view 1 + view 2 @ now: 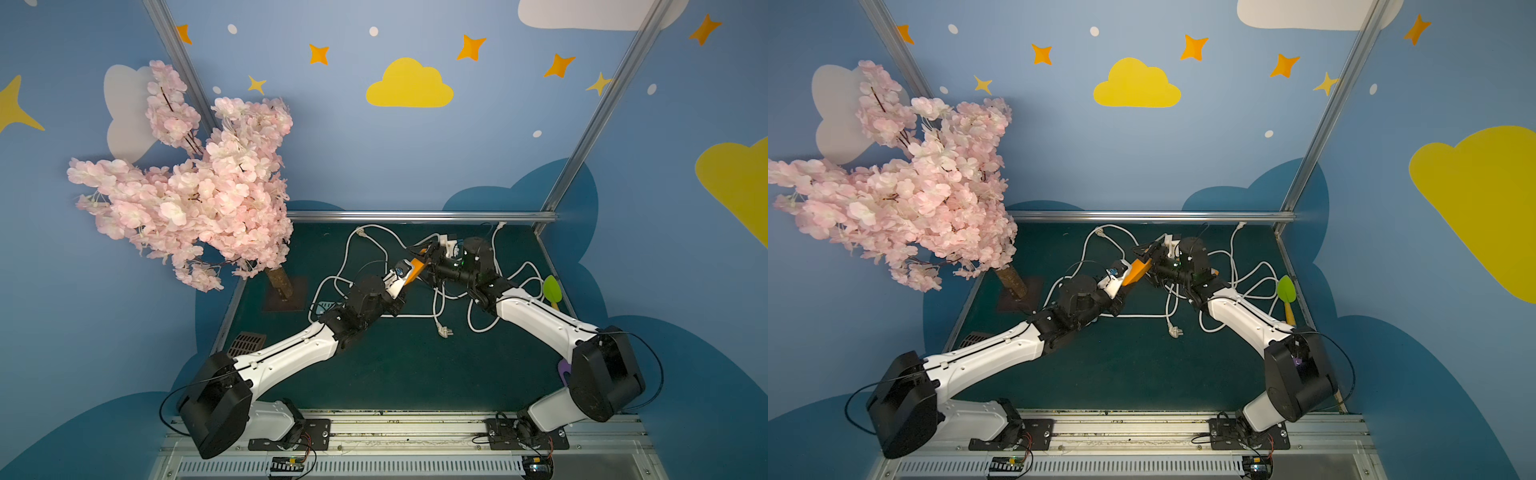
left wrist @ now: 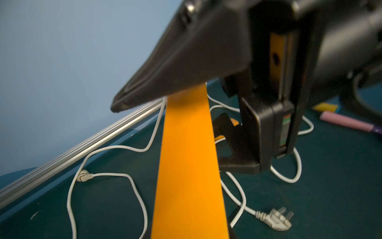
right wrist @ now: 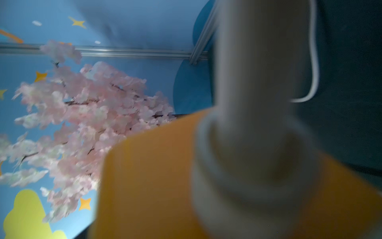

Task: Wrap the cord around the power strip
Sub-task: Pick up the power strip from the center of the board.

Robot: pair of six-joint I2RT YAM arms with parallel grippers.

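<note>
The white cord sprawls in loose loops over the dark green table. Its plug lies free near the middle. The orange power strip is in plain view, held up between my grippers. My left gripper is raised over the tangle, its black jaws holding the orange strip. My right gripper meets it tip to tip, its black jaws wide apart around the orange strip. A blurred white shape fills the right wrist view.
A pink blossom tree on a trunk stands at the back left. A green leaf-shaped tool and a purple piece lie by the right edge. A metal rail bounds the back. A brown grille sits front left.
</note>
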